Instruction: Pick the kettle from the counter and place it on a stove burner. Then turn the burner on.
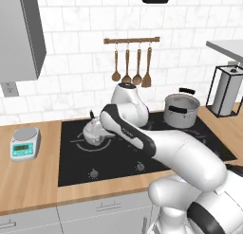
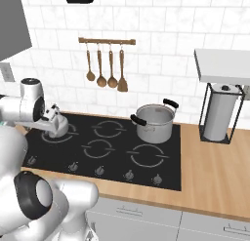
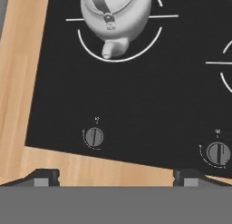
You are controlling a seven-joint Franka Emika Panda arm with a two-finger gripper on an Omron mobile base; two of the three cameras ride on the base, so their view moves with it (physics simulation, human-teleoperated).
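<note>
Gripper (image 3: 115,182) jaws spread wide, empty, over cooktop's left side | knob (image 3: 94,137) next on cooktop (image 3: 136,96): center jaws on it, close, twist | kettle (image 3: 115,17) beyond, seated on stove burner (image 3: 136,55) at cooktop's left side

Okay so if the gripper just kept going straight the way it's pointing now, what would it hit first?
Probably bare black cooktop glass. The open gripper looks down at the strip between the kettle and the front knobs, nearest the left knob. Depth is hard to judge.
</note>
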